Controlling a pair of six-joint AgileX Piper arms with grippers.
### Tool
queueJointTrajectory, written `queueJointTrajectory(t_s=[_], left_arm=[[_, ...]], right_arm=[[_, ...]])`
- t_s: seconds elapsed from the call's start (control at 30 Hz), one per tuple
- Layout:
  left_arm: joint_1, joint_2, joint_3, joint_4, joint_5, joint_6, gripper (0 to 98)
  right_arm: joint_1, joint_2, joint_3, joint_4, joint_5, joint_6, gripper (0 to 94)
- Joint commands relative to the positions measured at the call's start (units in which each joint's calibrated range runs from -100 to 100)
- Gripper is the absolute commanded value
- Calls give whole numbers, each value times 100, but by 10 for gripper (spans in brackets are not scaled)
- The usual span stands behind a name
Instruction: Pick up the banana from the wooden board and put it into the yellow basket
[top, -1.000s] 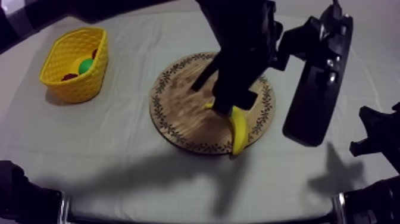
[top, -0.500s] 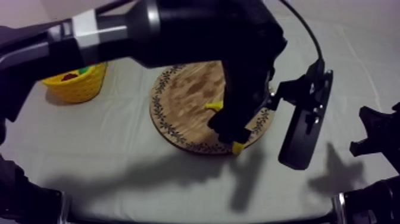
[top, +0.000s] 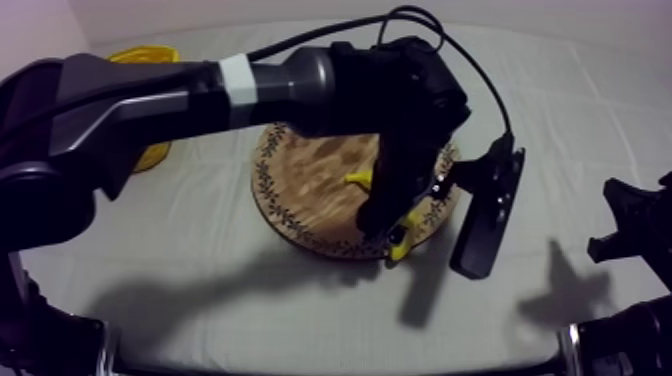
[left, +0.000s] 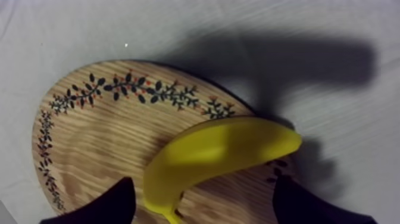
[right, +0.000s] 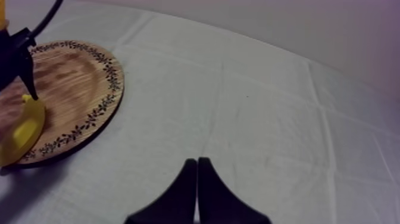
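A yellow banana (left: 220, 155) lies on the round wooden board (left: 89, 131) near its leaf-patterned rim. My left gripper (left: 203, 182) is open, with one black finger (left: 104, 205) on each side of the banana and close above the wood. From above, my left arm reaches across the board (top: 310, 180) and my left gripper (top: 392, 222) covers most of the banana (top: 399, 243), whose stem and tip stick out. My right gripper (right: 197, 179) is shut and empty over bare cloth, to the right of the board (right: 65, 77) and the banana (right: 24, 128). It rests at the table's right side (top: 628, 228).
The yellow basket (top: 152, 155) stands at the back left, mostly hidden behind my left arm. Bare cloth lies in front of the board and to its right.
My left arm has come down almost straight over the board and lowered its gripper onto the banana, now hiding most of the basket. The banana and my right gripper have stayed in place.
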Motion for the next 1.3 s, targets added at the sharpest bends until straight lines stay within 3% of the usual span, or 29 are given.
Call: queueJointTrajectory(t_s=[0.0,0.77,1.27], left_arm=[[-38,95,-96,-10,0,-39,851],[-249,806,-560,-163,-350,-492,717],[-264,862,-489,-78,-410,-596,475]], right_arm=[[0,0,1,0,-4,1,3],[0,0,1,0,-4,1,3],[0,0,1,0,-4,1,3]])
